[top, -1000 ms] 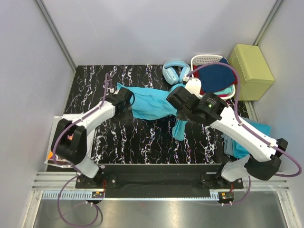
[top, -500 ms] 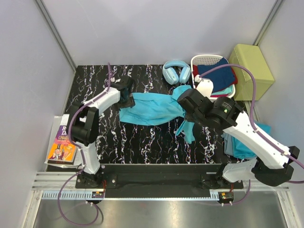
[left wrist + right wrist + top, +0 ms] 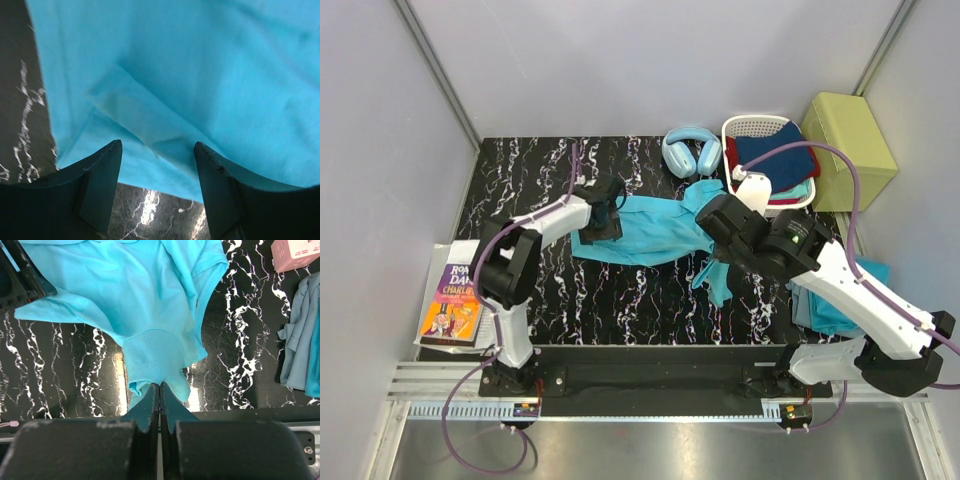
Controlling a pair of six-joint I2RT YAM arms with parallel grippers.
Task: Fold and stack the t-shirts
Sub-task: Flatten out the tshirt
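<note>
A turquoise t-shirt (image 3: 645,228) lies partly spread on the black marbled table (image 3: 520,175). My left gripper (image 3: 608,208) hovers over the shirt's left end. In the left wrist view that gripper (image 3: 158,150) is open, with a folded hem of the shirt (image 3: 200,75) lying beneath the gap between its fingers. My right gripper (image 3: 160,384) is shut on a bunched edge of the shirt (image 3: 145,300), holding it off the table so that a sleeve hangs down (image 3: 720,280). More turquoise t-shirts (image 3: 830,300) are heaped at the table's right edge.
Pale blue headphones (image 3: 690,150) lie at the back of the table. Beside them a white basket (image 3: 740,128) holds dark blue and red clothes, and a green box (image 3: 848,150) stands to its right. A book (image 3: 452,300) lies on the table's front left corner.
My left gripper moved right onto the shirt's left end, and that arm uncovered the book. The right gripper carried its bunched edge rightward, stretching the shirt out.
</note>
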